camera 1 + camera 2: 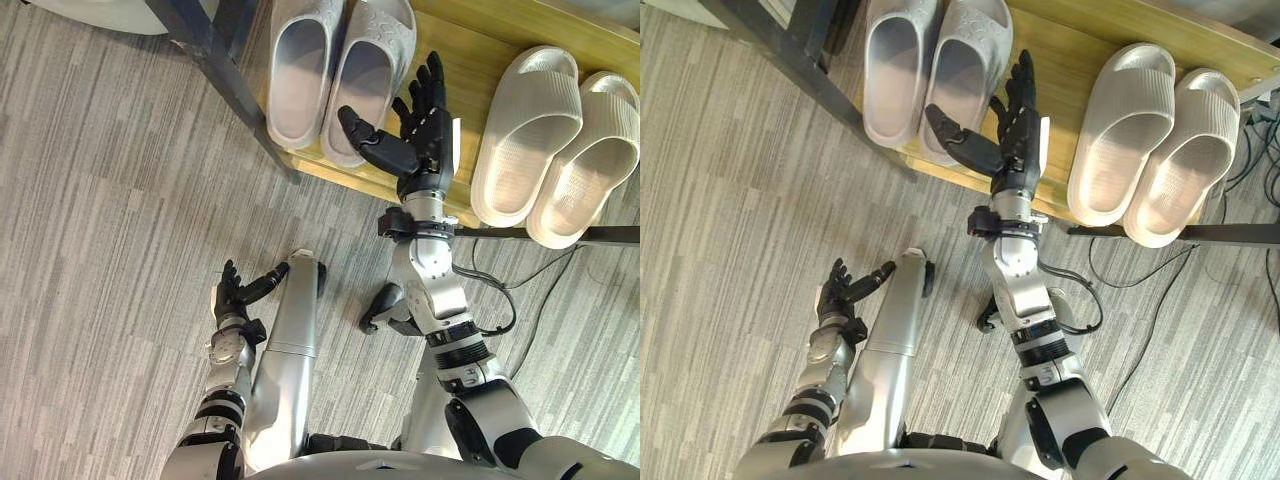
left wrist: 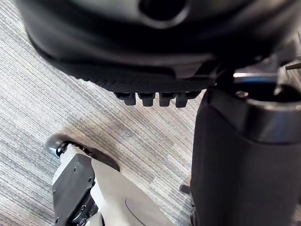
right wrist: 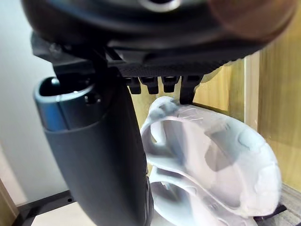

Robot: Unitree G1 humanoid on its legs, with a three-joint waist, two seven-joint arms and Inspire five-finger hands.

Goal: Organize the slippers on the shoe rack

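Rack (image 1: 470, 50): wooden shelf, at the far side of the scene above the carpet floor (image 1: 100, 250).

Left pair (image 1: 300, 70): two pale grey slippers, side by side and touching, at the shelf's left end.

Right pair (image 1: 525, 130): two cream ribbed slippers, side by side, at the right end, well apart from the left pair.

Right hand (image 1: 425, 130): raised over the bare wood between the pairs. Fingers straight and spread apart, thumb spread left over the left pair's near end; contact cannot be told. It holds nothing.

Left hand (image 1: 232, 295): low over the floor, fingers loosely extended, empty.
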